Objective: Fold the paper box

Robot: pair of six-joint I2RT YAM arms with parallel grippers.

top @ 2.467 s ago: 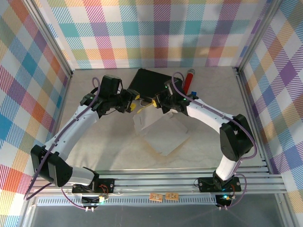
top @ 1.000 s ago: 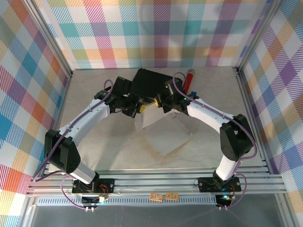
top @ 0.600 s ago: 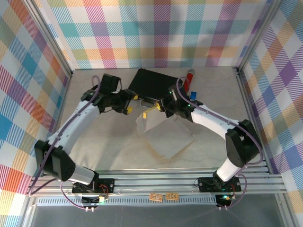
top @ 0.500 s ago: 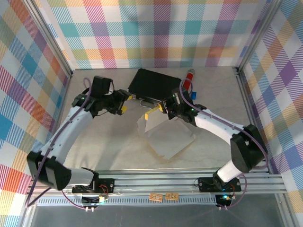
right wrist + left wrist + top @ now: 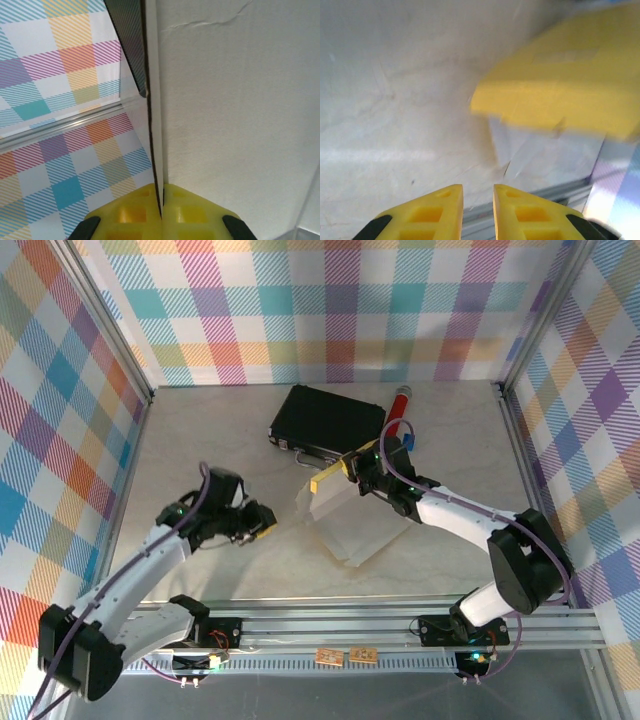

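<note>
The paper box [image 5: 348, 522] lies mid-table with its whitish face up and one yellow-edged flap raised. My right gripper [image 5: 349, 471] is shut on that flap's top edge; in the right wrist view the thin card [image 5: 235, 95] runs straight in between the closed yellow fingertips [image 5: 172, 202]. My left gripper [image 5: 262, 524] hangs over bare table to the left of the box, apart from it. Its fingers [image 5: 442, 210] stand a narrow gap apart with nothing between them. Ahead of them the left wrist view has the box's yellow face [image 5: 560, 92].
A black rectangular hard case [image 5: 327, 419] lies behind the box near the back wall. A red marker [image 5: 399, 404] and a small blue object [image 5: 408, 438] sit to its right. Checkered walls and metal rails enclose the table [image 5: 200, 440].
My left gripper moved away from the raised flap and drew back to the near left. The right gripper kept its hold and shifted slightly toward me with the box.
</note>
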